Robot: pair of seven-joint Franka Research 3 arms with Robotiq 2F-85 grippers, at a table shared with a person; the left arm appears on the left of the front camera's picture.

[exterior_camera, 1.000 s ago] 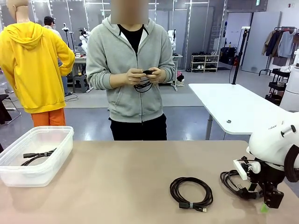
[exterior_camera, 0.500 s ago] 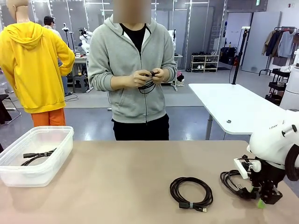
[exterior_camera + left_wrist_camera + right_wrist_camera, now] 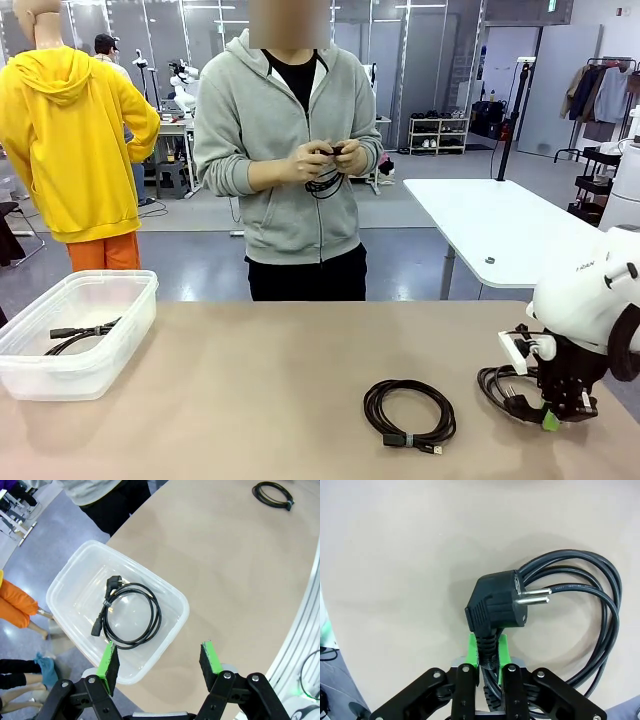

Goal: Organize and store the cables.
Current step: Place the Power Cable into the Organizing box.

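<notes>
Right gripper (image 3: 488, 651) has pinched shut since a second ago; pads clamp the power cable (image 3: 614, 615) just behind its plug (image 3: 497, 602), on the table (image 3: 250, 380). Left gripper (image 3: 160, 662) spread wide beside the clear bin (image 3: 65, 580), coiled cable (image 3: 158, 614) inside. Second coil (image 3: 374, 408) mid-table. Person's hands (image 3: 325, 160) hold another.

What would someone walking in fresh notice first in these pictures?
The right pincer, at the right near edge of the table, is clamped on a black power cable just behind its plug. At the left, the open left pincer is held up beside a clear tub with one coiled cable in it. Across the table a person holds another cable.
</notes>
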